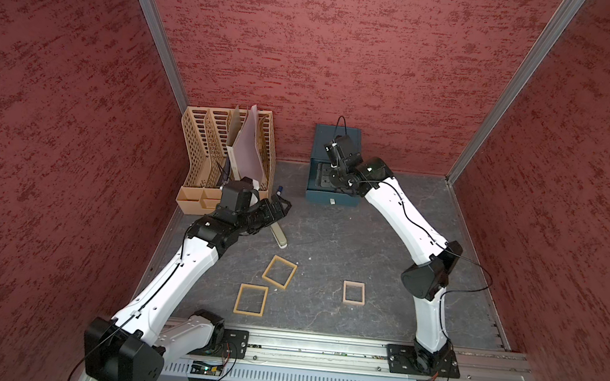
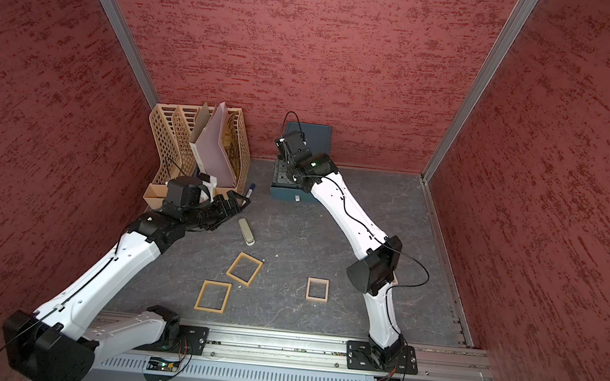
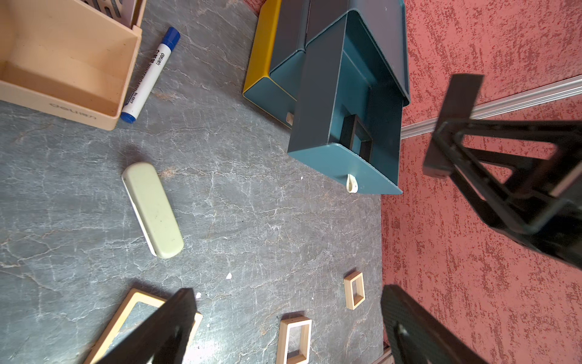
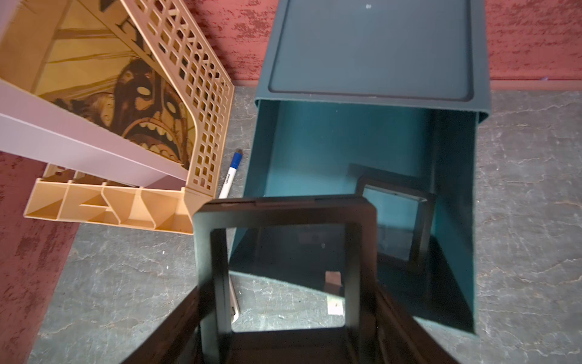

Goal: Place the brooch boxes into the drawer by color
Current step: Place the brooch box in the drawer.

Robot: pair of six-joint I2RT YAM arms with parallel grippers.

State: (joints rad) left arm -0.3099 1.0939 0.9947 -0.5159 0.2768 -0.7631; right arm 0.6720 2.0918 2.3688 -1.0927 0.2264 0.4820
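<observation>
- A black brooch box (image 4: 283,209) is held by the right hand (image 4: 288,327), its jaws part-closed on the box's sides, over the open drawer (image 4: 330,138); a second black box (image 4: 423,227) lies inside.
- The left hand (image 1: 282,205) is spread wide, empty; four tan boxes (image 1: 269,266) lie on the counter (image 1: 328,246).
- The black pair is judged nearly sorted; lowering beside its twin, then release, is called for.

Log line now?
right gripper: holds black box over drawer | inside: second black box | left gripper: open, empty | table: four tan boxes
</observation>
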